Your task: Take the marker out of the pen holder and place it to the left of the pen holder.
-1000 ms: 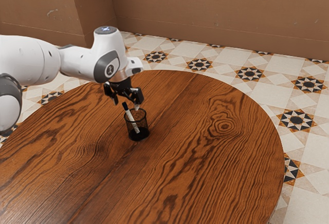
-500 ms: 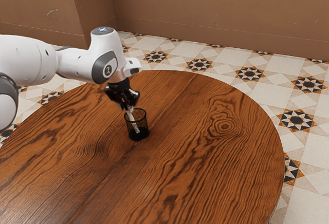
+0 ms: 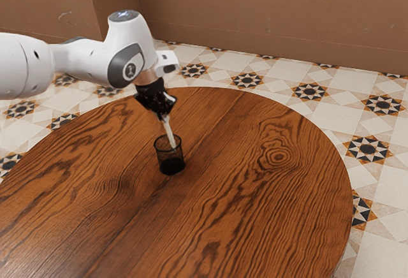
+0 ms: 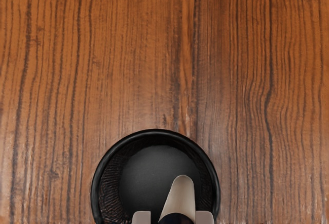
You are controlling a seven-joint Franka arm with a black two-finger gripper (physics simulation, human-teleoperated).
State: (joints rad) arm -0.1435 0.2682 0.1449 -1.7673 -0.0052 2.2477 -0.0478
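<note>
The marker [image 3: 169, 132] is being pinched by the gripper [image 3: 164, 116], its pale length being held just below the fingers, slightly tilted, at the mouth of the holder [image 3: 172, 165]. The taking-out step is seemingly being carried out; whether the tip is being enclosed by the rim cannot quite be told. Further lift is being called for, then a leftward carry.
</note>
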